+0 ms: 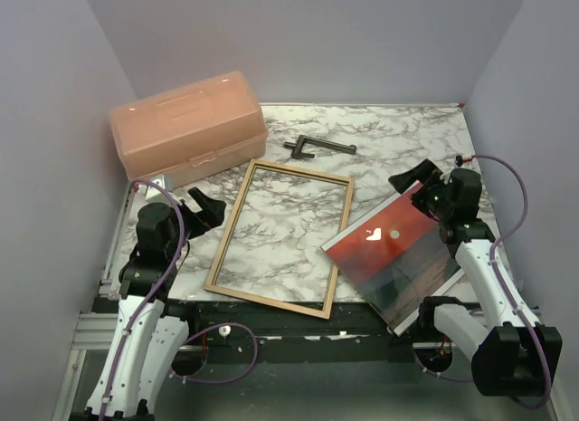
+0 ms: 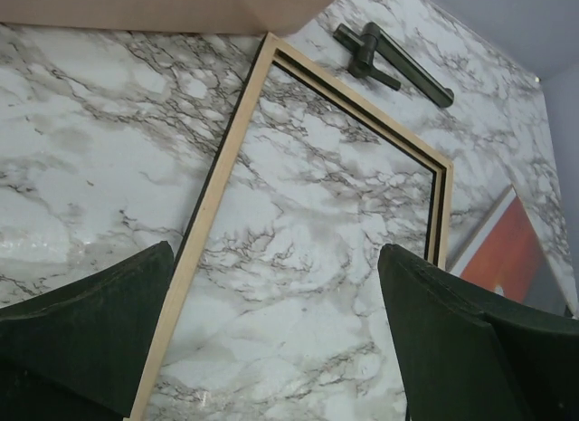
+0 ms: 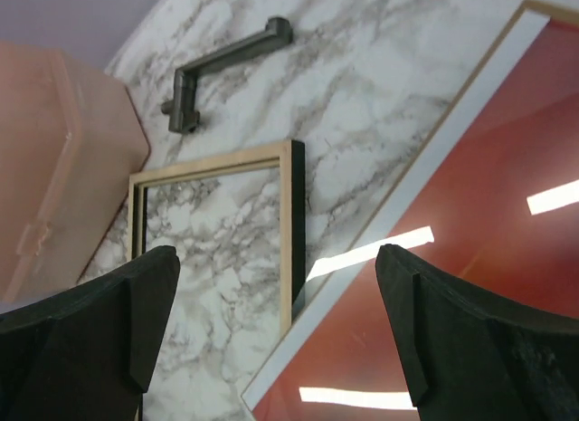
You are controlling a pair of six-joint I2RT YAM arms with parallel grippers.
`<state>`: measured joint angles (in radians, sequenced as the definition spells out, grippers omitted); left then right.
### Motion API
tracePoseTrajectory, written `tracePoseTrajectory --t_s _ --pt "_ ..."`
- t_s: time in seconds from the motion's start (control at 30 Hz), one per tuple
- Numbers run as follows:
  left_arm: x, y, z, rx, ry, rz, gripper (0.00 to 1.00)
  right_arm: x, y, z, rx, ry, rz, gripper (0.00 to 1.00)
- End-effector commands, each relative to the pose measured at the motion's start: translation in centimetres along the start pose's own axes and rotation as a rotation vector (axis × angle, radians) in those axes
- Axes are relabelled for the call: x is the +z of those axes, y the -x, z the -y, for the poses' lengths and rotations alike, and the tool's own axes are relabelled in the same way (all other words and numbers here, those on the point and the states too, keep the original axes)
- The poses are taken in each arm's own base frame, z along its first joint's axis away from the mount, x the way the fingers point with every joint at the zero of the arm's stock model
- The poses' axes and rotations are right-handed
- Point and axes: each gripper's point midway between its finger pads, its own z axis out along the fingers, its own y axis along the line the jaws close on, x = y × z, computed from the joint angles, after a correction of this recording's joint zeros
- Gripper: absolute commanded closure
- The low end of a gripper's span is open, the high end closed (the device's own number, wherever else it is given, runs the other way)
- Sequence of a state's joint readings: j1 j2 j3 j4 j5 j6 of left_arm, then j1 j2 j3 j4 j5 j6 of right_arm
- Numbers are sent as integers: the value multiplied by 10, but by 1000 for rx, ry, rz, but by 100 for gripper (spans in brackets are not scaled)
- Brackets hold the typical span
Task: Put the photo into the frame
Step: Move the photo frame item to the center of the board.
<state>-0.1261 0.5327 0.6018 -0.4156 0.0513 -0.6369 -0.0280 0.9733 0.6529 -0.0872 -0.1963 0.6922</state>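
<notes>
— Starting at the left gripper (image 1: 206, 208) (image 2: 276, 258): how does it stand?

— Spread wide, with nothing between its dark fingers. Overhead it sits at left centre, just beside the left rail of the thin-edged rectangular tan wood frame (image 1: 230, 226) (image 2: 211, 204). In its own wrist view that rail runs up between the two fingers.

— And the right gripper (image 1: 418, 181) (image 3: 276, 258)?

— Wide apart too, and holding nothing. Overhead it is right of centre, over the upper corner of the large glossy rectangular sunset photo (image 1: 398, 249) (image 3: 470, 285). No finger touches the print.

— Where exactly is the photo?

— In the lower right of the overhead view, face up and turned at an angle. The red-orange sky with its small white sun is uppermost and the dark sea is toward the bottom. Its lowest corner reaches past the near edge of the white-and-grey marbled bench (image 1: 398, 136). Its left corner lies over the frame's right rail. The right wrist view shows a white border and a thin tan edge along its side.

— And the frame itself?

— Flat on the bench at centre, tan face up, with the marble showing through inside it.

— Anything farther out?

— A translucent peach plastic box (image 1: 185, 122) with a lid is at upper left. A dark L-shaped metal handle (image 1: 317, 148) (image 2: 389, 59) (image 3: 226, 63) lies at top centre, just beyond the frame's far rail.
</notes>
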Motion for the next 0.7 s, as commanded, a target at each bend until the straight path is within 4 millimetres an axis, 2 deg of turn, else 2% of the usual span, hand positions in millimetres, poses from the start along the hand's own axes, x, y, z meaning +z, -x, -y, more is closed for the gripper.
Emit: tracePoseTrajectory --t_s 0.0,0.43,0.67 --pt "-12 -16 20 -30 -95 -110 1 -19 -44 9 24 -2 -173 0" --pt "-2 -80 43 -78 -281 -410 1 -28 -99 29 -7 5 -391 0" --pt "12 -132 74 -27 -275 -650 2 -32 -123 39 29 2 -462 0"
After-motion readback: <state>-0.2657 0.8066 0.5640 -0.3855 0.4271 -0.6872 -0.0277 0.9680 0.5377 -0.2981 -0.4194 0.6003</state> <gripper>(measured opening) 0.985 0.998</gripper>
